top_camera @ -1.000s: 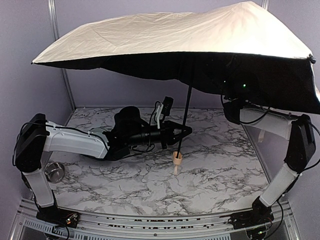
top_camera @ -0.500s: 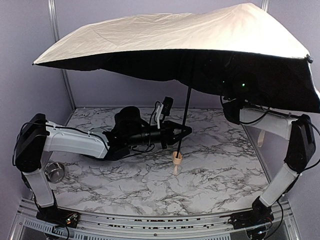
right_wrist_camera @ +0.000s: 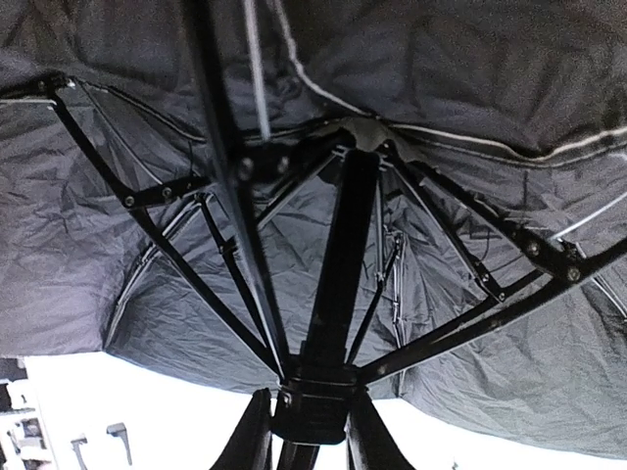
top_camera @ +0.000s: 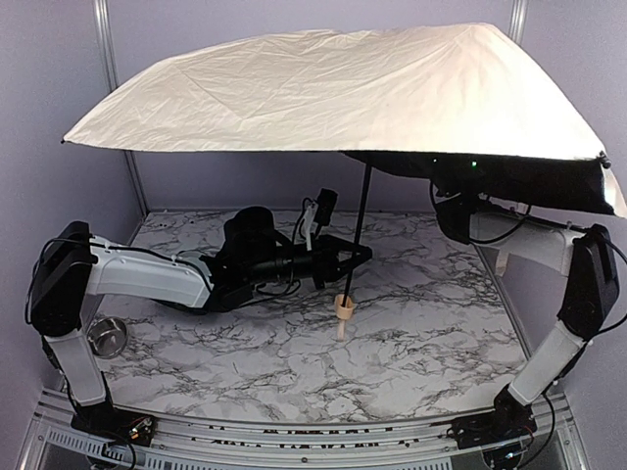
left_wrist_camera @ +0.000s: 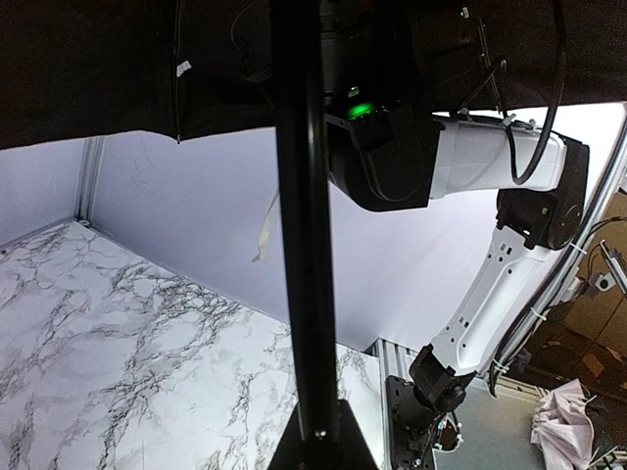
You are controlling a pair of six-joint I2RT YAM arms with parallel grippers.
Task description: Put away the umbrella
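Note:
The umbrella is open, its cream canopy (top_camera: 333, 93) spread over the table. Its thin black shaft (top_camera: 357, 235) runs down to the small tan handle (top_camera: 343, 306), which hangs just above the marble. My left gripper (top_camera: 355, 258) reaches in from the left and is shut on the lower shaft; in the left wrist view the shaft (left_wrist_camera: 304, 225) rises from between its jaws. My right gripper (right_wrist_camera: 312, 419) is under the canopy, shut on the black runner (right_wrist_camera: 315, 406) where the ribs meet. In the top view the canopy hides its fingers; only the right wrist (top_camera: 457, 213) shows.
A small metal cup (top_camera: 106, 336) stands on the marble table (top_camera: 411, 343) by the left arm's base. Upright frame posts (top_camera: 110, 59) and purple walls close in the back and sides. A strip of white tape (top_camera: 504, 262) hangs from the umbrella canopy.
The canopy has tipped toward the camera, so more cream top and less black lining shows. The handle has shifted slightly up and left. My left gripper keeps its hold; my right has just closed on the runner.

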